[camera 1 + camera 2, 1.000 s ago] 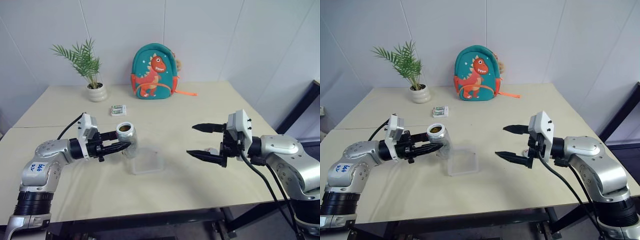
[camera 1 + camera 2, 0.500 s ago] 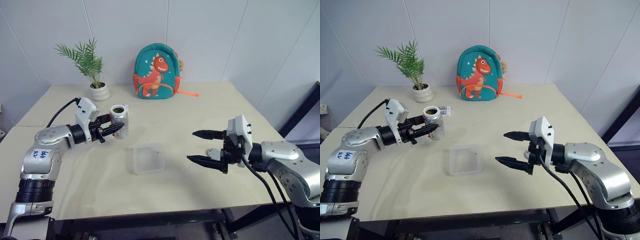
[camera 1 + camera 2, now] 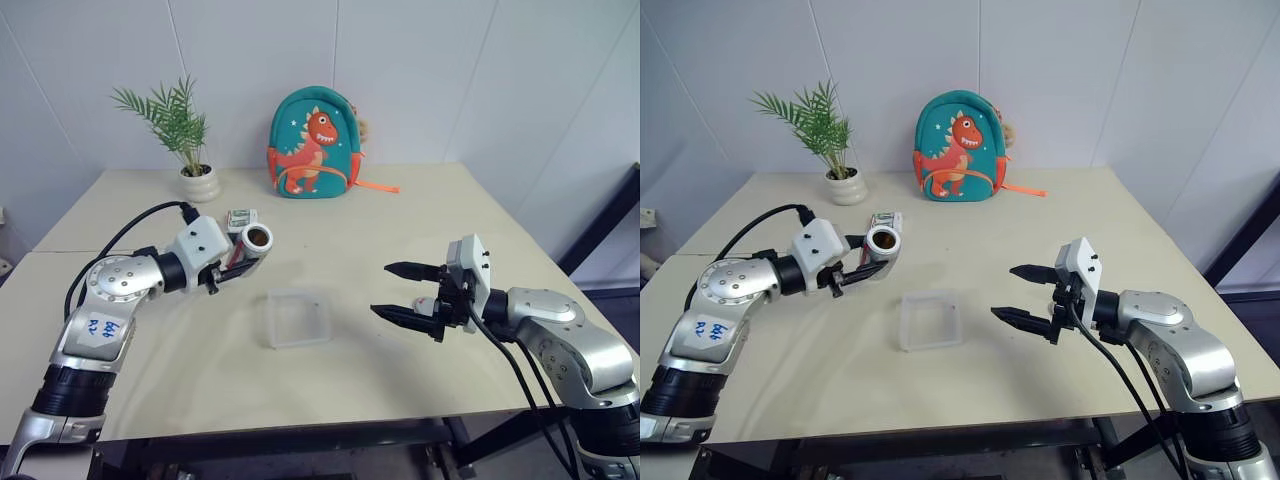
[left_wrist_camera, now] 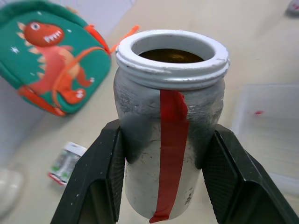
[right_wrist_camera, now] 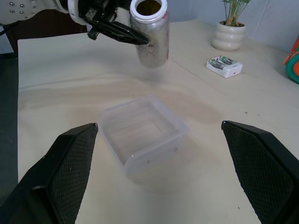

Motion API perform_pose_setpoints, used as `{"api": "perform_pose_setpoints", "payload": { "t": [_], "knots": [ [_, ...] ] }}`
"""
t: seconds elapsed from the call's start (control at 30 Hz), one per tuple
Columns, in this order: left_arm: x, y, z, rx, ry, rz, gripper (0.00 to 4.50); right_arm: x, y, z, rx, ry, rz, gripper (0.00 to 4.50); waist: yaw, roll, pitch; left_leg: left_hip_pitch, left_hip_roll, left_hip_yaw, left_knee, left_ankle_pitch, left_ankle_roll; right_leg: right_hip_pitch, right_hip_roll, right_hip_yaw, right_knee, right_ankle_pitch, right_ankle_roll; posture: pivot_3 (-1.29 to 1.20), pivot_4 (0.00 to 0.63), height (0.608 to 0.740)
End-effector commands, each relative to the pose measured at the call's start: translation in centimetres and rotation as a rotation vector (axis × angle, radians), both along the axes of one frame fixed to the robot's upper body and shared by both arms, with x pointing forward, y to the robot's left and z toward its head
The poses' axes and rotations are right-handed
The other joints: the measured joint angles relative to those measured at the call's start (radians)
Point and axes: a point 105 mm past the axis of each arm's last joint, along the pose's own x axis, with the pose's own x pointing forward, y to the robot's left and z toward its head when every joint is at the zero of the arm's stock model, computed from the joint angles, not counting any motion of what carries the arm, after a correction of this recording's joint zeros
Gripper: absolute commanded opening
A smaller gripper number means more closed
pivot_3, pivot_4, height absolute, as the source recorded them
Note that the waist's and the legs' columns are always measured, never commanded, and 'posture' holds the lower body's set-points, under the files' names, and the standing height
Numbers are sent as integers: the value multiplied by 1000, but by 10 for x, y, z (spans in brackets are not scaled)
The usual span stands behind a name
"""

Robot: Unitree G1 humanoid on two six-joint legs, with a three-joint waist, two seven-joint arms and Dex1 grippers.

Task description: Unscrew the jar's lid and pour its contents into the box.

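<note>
My left gripper [image 3: 236, 260] is shut on the jar [image 3: 250, 242], a silvery-grey cylinder with a red strip [image 4: 170, 140] down its side. It hangs above the table, behind and to the left of the box [image 3: 298, 318], tilted with its open mouth toward the right. The lid is off the jar. The contents [image 4: 170, 55] look dark brown inside the mouth. The box is clear frosted plastic and stands on the table between my arms. My right gripper [image 3: 381, 289] stands open to the right of the box, holding nothing. A small pale thing [image 3: 425, 303] lies on the table behind its fingers; whether that is the lid I cannot tell.
At the back of the table stand a white plant pot [image 3: 197, 185] and a teal dinosaur backpack [image 3: 312, 142]. A small green-white packet [image 3: 240, 217] lies just behind the jar. A black frame [image 3: 600, 225] stands off the table's right side.
The left gripper has carried the jar from the box's left edge up and back to the left, and rolled it from upright to tilted. The right gripper has sunk slightly, still open.
</note>
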Motion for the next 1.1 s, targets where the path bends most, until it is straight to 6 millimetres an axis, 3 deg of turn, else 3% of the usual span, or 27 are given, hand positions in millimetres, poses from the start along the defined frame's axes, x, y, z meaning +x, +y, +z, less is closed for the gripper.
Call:
{"api": "perform_pose_setpoints", "payload": {
  "t": [0.03, 0.13, 0.23, 0.37, 0.53, 0.77, 0.9, 1.1],
  "knots": [
    [0, -11, 10, 348, -239, -28, 1962, 0, -1, 5, 6, -38, -3, 4475, 0, 0, 0, 0, 0, 0, 0, 0, 0, 0, 0, 0, 0, 0, 0, 0, 150, 740],
    [0, -19, -6, 803, -463, -83, 1962, 3, 0, 4, 20, -36, -12, 4475, -3, 0, 0, 0, 0, 2, 0, 0, 1, 0, 0, 2, -1, 0, 1, 0, 150, 740],
    [-8, -34, -13, 977, -684, -185, 1962, 4, 3, 2, 37, -34, -13, 4475, -3, 0, 0, 1, 0, 5, -1, -1, 2, -1, 0, 5, 0, 1, 1, 0, 150, 740],
    [-6, -50, 2, 1001, -930, -122, 1962, 6, 8, 1, 71, -37, -21, 4475, 0, 0, 0, 0, 0, 6, 0, -1, 2, -1, 0, 6, 0, 2, 3, 0, 150, 740],
    [6, -48, -9, 1131, -1079, -107, 1962, 10, 13, 7, 144, -44, -36, 4475, -3, 0, 0, 1, 0, 8, 1, -1, 2, -2, 0, 7, 1, 2, 4, 0, 150, 740],
    [3, -62, -13, 1180, -1153, -212, 1962, 14, 12, 12, 181, -54, -60, 4475, -2, 0, 0, 1, 0, 9, 2, -2, 3, -2, 0, 8, 3, 2, 4, 0, 150, 740],
    [2, -57, -20, 1225, -1133, -235, 1962, 15, 11, 12, 193, -51, -62, 4475, -3, 0, 0, 1, 0, 9, 2, -2, 3, -3, 0, 8, 4, 2, 4, 0, 150, 740],
    [-1, -61, -6, 1176, -1169, -240, 1962, 16, 16, 12, 208, -45, -48, 4475, -3, 0, 0, 1, 0, 9, 3, -2, 3, -3, 0, 8, 6, 3, 4, 0, 150, 740]
  ]
}}
